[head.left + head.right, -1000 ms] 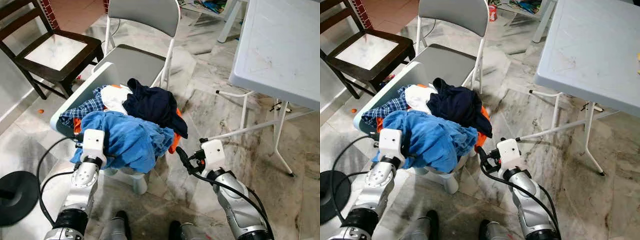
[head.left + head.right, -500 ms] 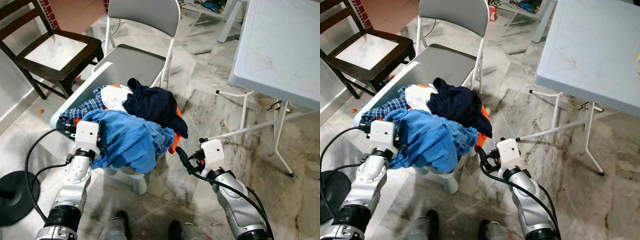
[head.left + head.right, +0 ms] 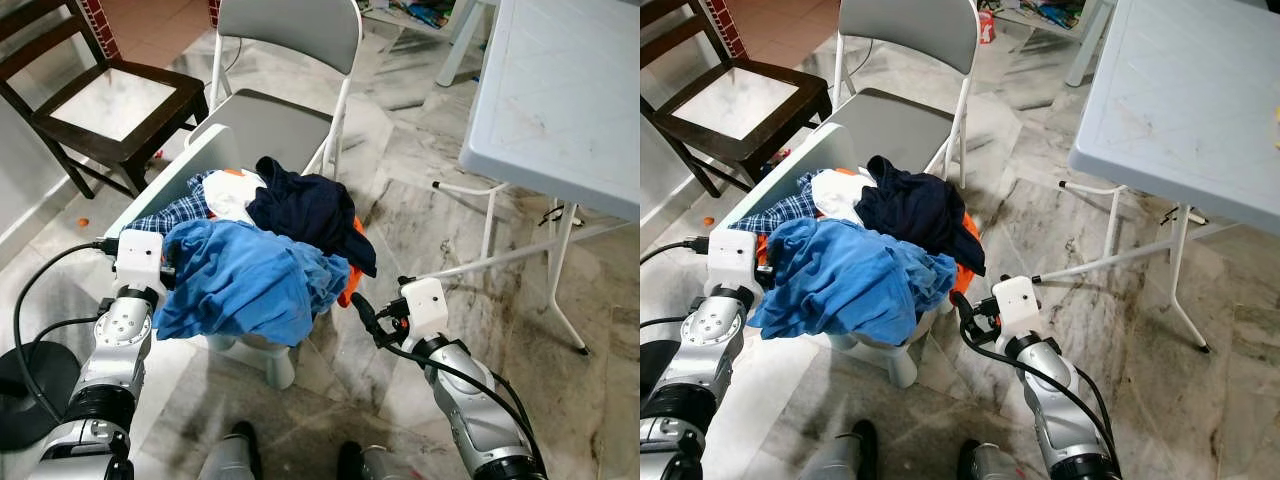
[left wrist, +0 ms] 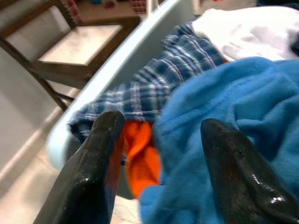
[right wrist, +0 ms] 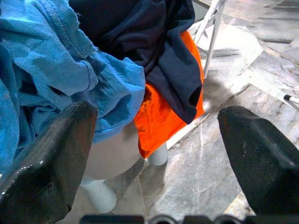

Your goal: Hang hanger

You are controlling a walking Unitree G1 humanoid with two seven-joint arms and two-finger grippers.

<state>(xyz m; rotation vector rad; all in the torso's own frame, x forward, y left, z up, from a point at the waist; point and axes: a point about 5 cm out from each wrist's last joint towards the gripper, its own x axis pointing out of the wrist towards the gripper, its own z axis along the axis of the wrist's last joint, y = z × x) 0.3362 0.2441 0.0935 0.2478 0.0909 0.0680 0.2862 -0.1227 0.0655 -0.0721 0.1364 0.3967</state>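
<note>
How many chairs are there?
3: a dark wooden chair far left, a grey folding chair behind the clothes, and a white plastic chair under the clothes.

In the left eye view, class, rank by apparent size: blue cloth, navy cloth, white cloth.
1. blue cloth
2. navy cloth
3. white cloth, partly covered, so its true size is unsure.

Marbled grey-and-white tile floor [image 3: 420,200], glossy, catching soft daylight. Grey folding chair [image 3: 285,60] on white tubular legs at the top centre, seat facing the camera. Dark wooden chair [image 3: 105,100] with a pale seat panel in the upper left corner, beside a strip of red brick [image 3: 97,25] and a pale wall [image 3: 20,180]. White plastic folding table [image 3: 560,90] along the right edge, thin white metal legs crossing beneath. Black round base [image 3: 30,390] at the lower left edge.
</note>
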